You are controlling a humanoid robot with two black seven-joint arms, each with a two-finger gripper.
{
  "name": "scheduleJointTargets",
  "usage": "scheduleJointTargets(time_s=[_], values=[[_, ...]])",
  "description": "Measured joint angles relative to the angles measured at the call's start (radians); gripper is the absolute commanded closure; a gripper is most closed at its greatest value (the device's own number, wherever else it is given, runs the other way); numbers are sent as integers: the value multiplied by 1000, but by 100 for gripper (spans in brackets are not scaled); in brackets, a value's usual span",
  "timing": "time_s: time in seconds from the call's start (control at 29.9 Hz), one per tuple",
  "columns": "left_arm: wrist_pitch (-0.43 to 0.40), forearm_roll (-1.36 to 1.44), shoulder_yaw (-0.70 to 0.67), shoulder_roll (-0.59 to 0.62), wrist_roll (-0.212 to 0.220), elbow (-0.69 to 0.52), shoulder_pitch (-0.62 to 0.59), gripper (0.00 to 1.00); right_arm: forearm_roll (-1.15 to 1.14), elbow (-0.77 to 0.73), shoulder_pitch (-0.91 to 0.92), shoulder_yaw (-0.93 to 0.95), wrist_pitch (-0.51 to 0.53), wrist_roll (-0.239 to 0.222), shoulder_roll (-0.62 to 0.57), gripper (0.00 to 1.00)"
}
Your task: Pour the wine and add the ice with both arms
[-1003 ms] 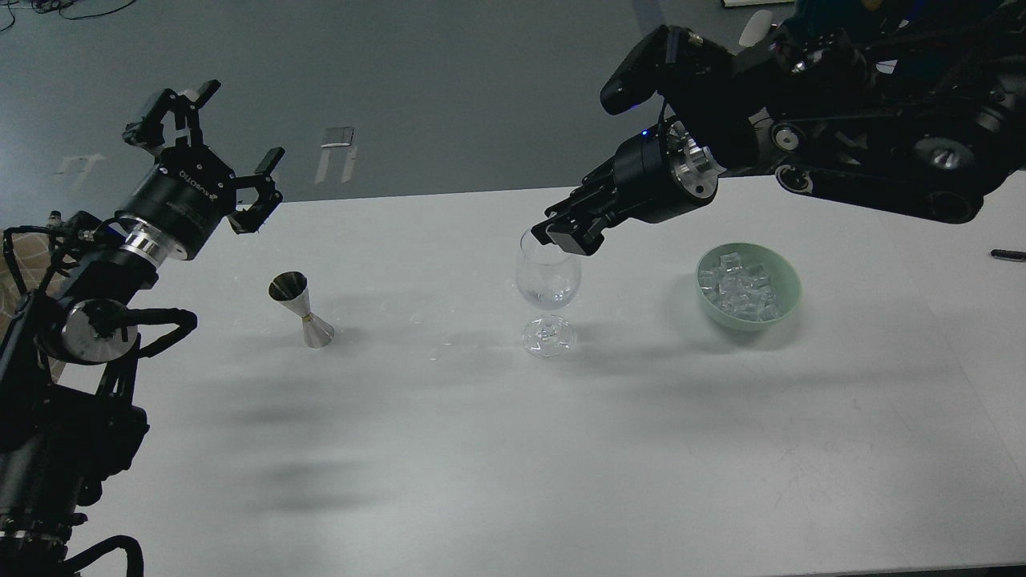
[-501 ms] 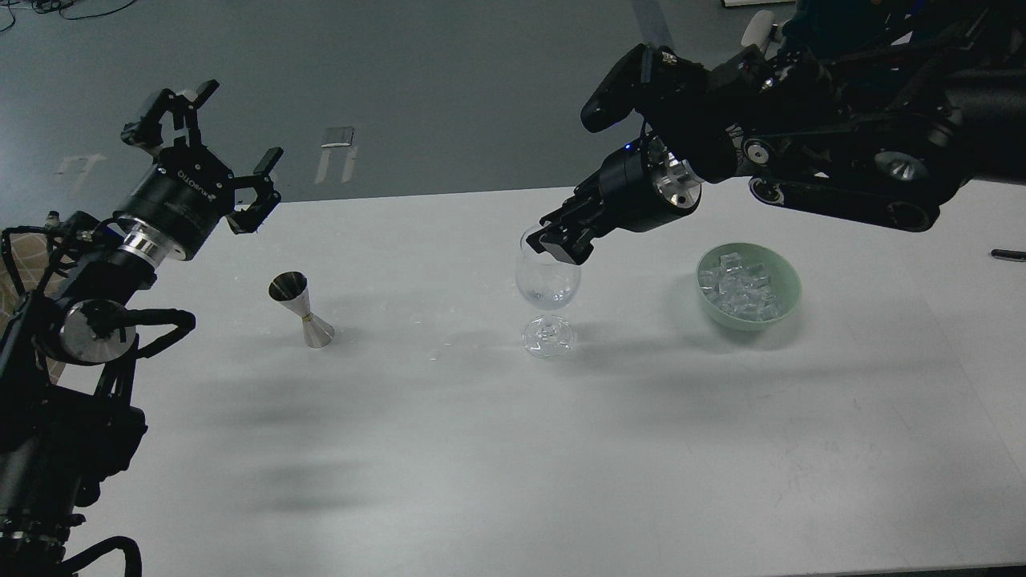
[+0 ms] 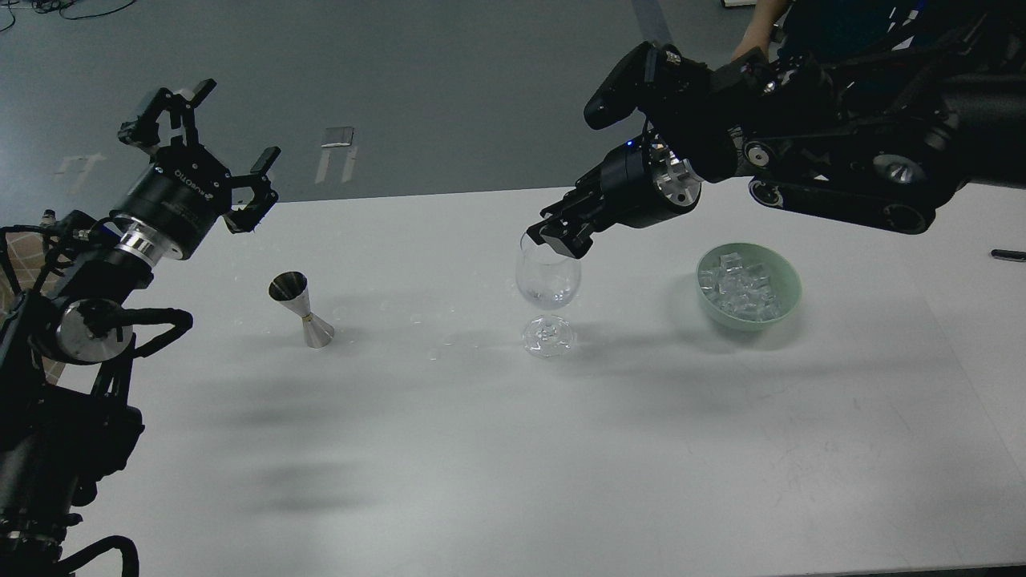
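Note:
A clear wine glass [image 3: 548, 280] stands mid-table, with a little clear wine [image 3: 548, 300] barely visible low in its bowl. My right gripper [image 3: 551, 239] hangs right over the glass's rim, with its dark fingers close together. I cannot tell them apart or see anything between them. The ice [image 3: 737, 290], several clear cubes, lies in a pale green bowl [image 3: 789, 280] to the right of the glass. A steel jigger [image 3: 302, 308] stands upright at the left. My left gripper [image 3: 210, 152] is open and empty, raised above the table's far left edge.
A dark pen-like object [image 3: 1007, 255] lies at the table's right edge. Small water drops [image 3: 437, 349] dot the table between the jigger and the glass. The grey floor lies beyond the table's far edge.
My right arm has shifted a little left and down, and its gripper stays over the glass rim. My left arm has barely moved.

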Motion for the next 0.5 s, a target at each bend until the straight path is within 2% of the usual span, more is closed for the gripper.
scheduleJointTargets(time_s=[0.13, 0.23, 0.27, 0.37, 0.43, 0.5], values=[[0, 0, 0, 1, 0, 0, -2, 3, 5, 2, 0, 0, 0, 0, -1, 28], [0, 0, 0, 2, 0, 0, -4, 3, 6, 2, 0, 1, 0, 0, -1, 8], [0, 0, 0, 2, 0, 0, -4, 3, 8, 3, 0, 2, 0, 0, -1, 5], [0, 0, 0, 2, 0, 0, -4, 3, 17, 3, 0, 2, 0, 0, -2, 3], [0, 0, 0, 2, 0, 0, -4, 3, 21, 3, 0, 2, 3, 0, -2, 7], [0, 0, 0, 1, 0, 0, -4, 3, 23, 4, 3, 2, 4, 0, -2, 34]])
